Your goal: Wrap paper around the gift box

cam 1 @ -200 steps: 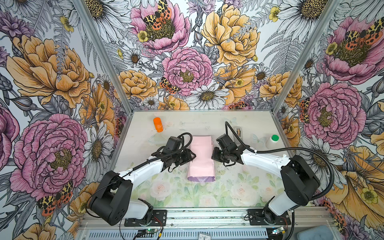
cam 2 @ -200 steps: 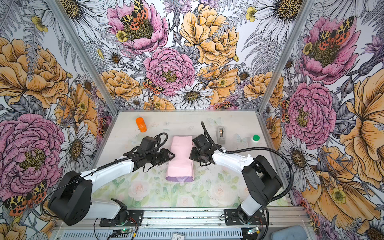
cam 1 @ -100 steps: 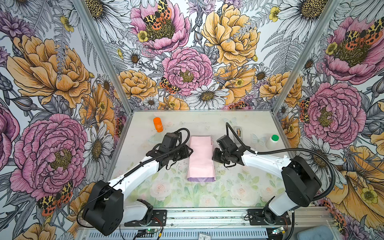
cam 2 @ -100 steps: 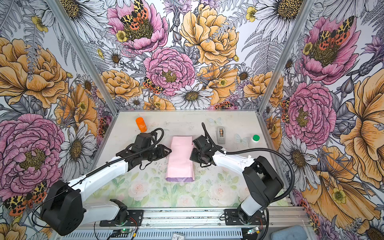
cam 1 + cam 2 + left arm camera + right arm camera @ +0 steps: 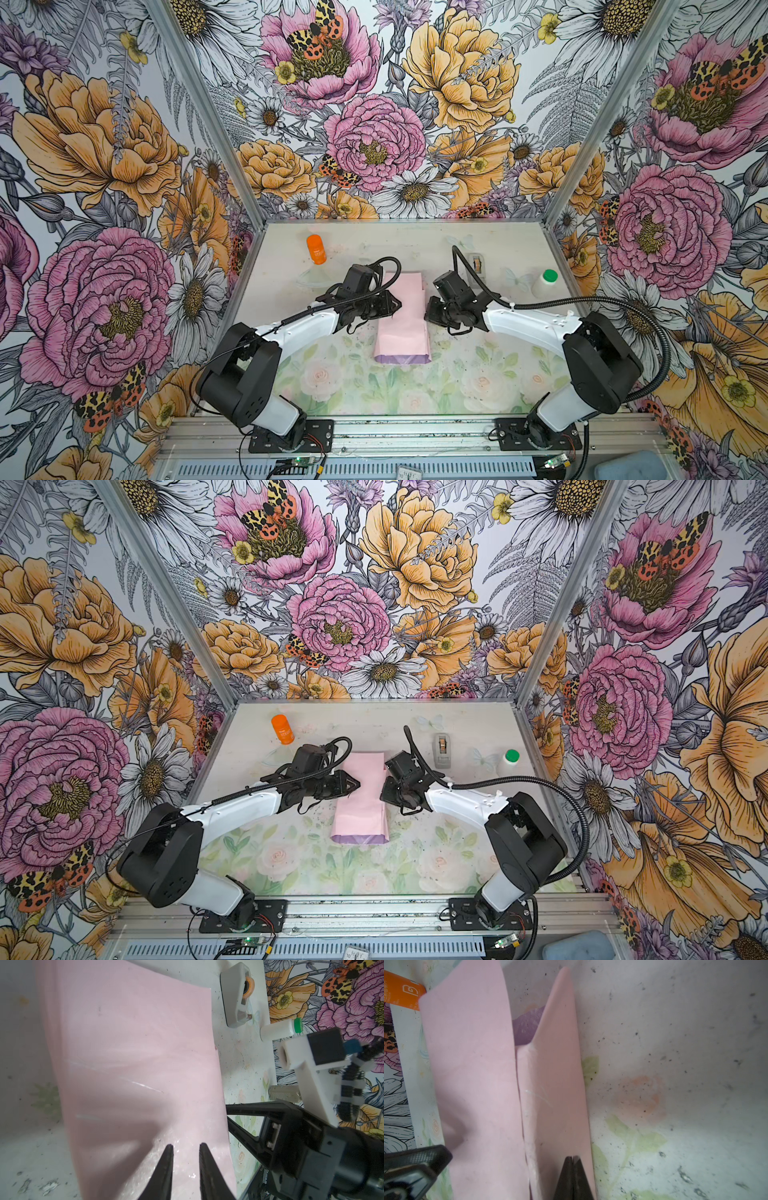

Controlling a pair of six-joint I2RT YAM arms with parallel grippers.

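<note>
Your paper [image 5: 403, 324] lies mid-tabletop [image 5: 478, 374] as a long, smooth pale-pink rectangle, folded over itself and running 12 to 6 o'clock. A glossy lilac strip shows at its 6 o'clock end. Your left tool [image 5: 185, 1145] sits at the 9 o'clock edge, its tapered black fingers slightly apart and gripping nothing. Your right tool [image 5: 572, 1157], at 3 o'clock, has its tips closed together against a creased flap.

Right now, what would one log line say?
paper: folded, pink side up | left gripper: narrowly open above paper | right gripper: shut, tips at paper edge
</note>
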